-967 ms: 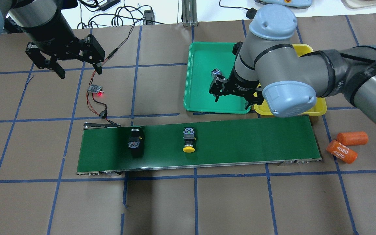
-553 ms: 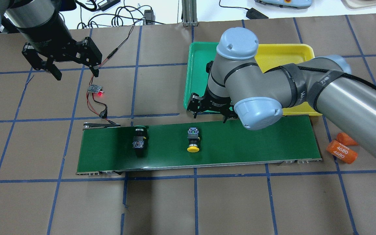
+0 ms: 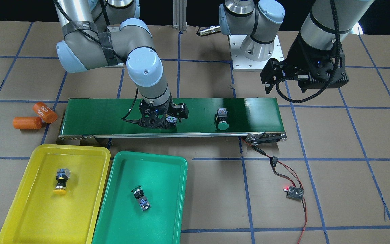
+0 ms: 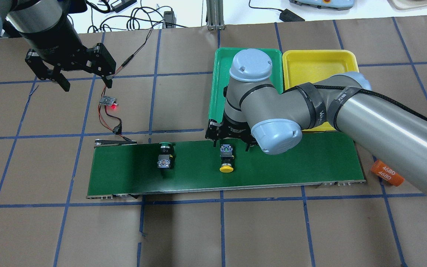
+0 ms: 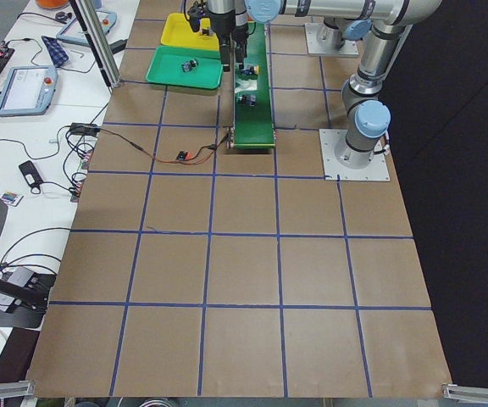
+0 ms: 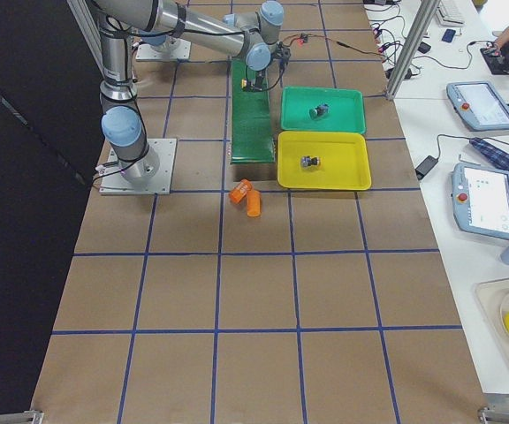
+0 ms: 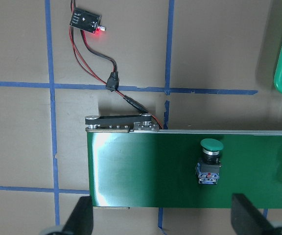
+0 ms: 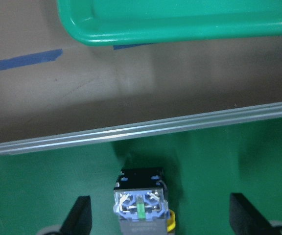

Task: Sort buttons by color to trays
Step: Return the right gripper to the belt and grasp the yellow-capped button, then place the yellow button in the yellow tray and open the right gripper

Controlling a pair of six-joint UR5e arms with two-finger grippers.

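The yellow button (image 4: pixel 227 160) lay on its side on the conveyor belt (image 4: pixel 291 163), centre frame overhead, between the right gripper's (image 4: pixel 229 145) spread fingers. Light and rigid, it seemed best held by its squarish switch body. The left gripper (image 4: pixel 86 79), upper left, hung with fingers parted.

Seen from overhead, the right arm's grey-and-blue elbow covers most of the green plastic tray (image 4: pixel 219 85) and the near left corner of the yellow plastic tray (image 4: pixel 321 61), so their contents are hidden there. It also clips one orange cylinder marked 4680 (image 4: pixel 386 174) and hides the other entirely.

From the front, the right gripper (image 3: pixel 161 117) hides the yellow-capped push-button (image 3: pixel 172 119) except for its grey-blue end. The right wrist camera crops that button at the bottom edge, and the fingers (image 8: pixel 82 215) too.

The left gripper (image 7: pixel 163 220) shows only blurred, cut-off fingers (image 7: pixel 80 220) in its own wrist view. In both side views the buttons on the bench are too small to read.
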